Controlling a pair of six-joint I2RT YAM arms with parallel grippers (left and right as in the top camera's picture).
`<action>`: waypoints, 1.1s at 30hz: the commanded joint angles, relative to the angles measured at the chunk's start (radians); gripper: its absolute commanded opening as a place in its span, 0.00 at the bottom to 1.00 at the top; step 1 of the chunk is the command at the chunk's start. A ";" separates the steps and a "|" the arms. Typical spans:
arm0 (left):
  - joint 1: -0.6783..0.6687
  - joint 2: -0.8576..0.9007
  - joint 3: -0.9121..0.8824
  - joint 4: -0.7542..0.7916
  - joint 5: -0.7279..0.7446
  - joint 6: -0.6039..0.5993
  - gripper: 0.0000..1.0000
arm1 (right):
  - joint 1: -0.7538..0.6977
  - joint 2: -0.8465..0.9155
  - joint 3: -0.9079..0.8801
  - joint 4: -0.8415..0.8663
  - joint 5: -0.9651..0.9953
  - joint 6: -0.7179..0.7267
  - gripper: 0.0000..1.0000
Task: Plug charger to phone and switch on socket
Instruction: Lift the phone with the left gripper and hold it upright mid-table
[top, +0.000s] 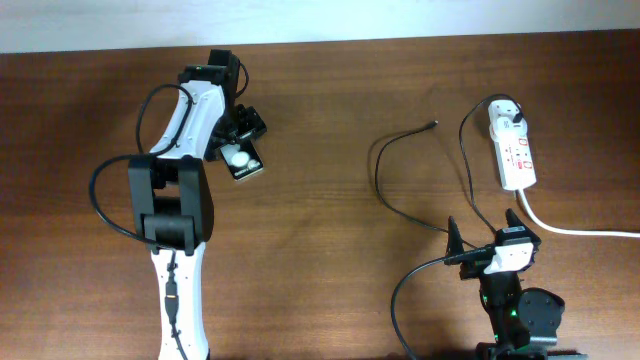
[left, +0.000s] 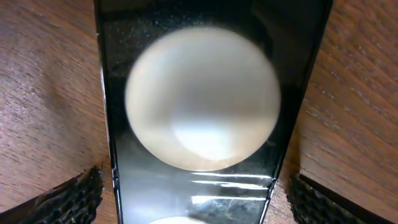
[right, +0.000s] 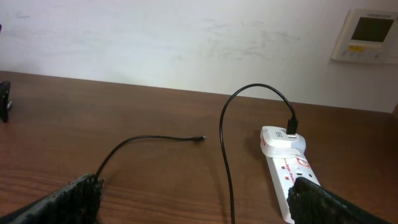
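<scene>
Left pincer (top: 243, 138): released, poised directly above phone (top: 244, 160), fingers (left: 71, 198) spread wide to either side, clear of both edges. Phone: flat on table (top: 320, 250), left of centre, glossy face up with a round white reflection. Right pincer (top: 483, 230): released, grasping nothing, raised at near right edge, well apart from phone. Charger (top: 376, 170): plug seated in far end of socket (top: 516, 152), black cable looping across table, connector tip free on the wood right of centre, well apart from phone. Socket: at right, thick white cord (top: 590, 231) trailing off the right edge. Switch position: cannot tell.
</scene>
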 joint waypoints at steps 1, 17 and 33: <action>0.002 0.042 -0.004 0.018 0.026 -0.033 0.99 | -0.008 -0.010 -0.005 -0.004 0.009 0.005 0.98; 0.002 0.042 -0.004 0.017 0.018 -0.024 0.80 | -0.008 -0.010 -0.005 -0.004 0.009 0.005 0.99; 0.002 -0.051 0.018 -0.053 0.018 -0.022 0.73 | -0.008 -0.010 -0.005 -0.004 0.009 0.005 0.99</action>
